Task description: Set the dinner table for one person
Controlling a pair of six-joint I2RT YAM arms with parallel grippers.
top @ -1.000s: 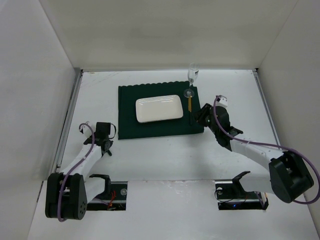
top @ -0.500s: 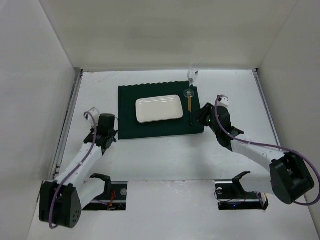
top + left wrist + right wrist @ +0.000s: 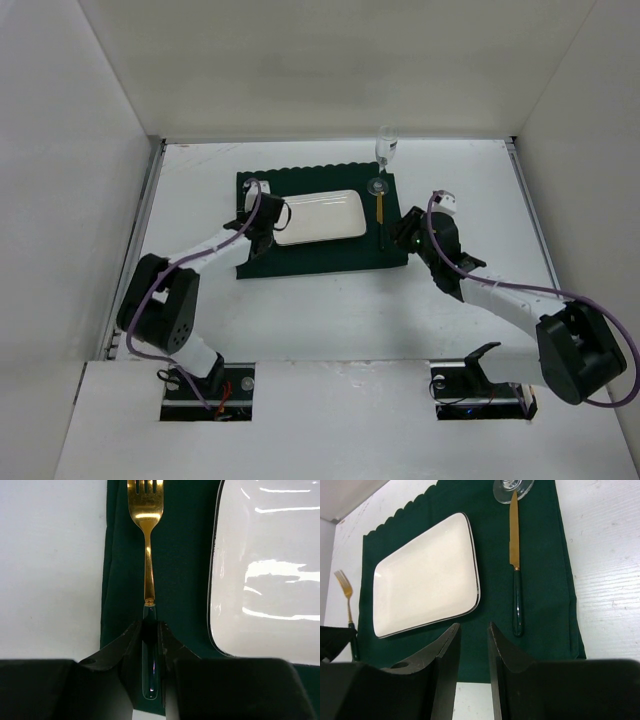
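We see the left arm stretched to the placemat's [image 3: 320, 258] left edge, left gripper [image 3: 149, 628] clamping the one fork [image 3: 147, 540]; right gripper [image 3: 473, 670] hangs parted, empty; the worktop [image 3: 330, 320] beneath bears one placemat, plate [image 3: 318, 217], knife [image 3: 516, 580], glass [image 3: 386, 145].

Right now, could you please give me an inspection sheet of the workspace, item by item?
Surface: white dinner table, matte, metal edge strips.
Job's things: green placemat; plate lying on it; fork left of the plate; knife right of the plate; glass at the placemat's far right corner.
Clutter: nothing seen.
Grippers: left gripper shut on the fork's handle; right gripper open, empty.
Cables: purple cables along both arms.
Surroundings: white walls on three sides.
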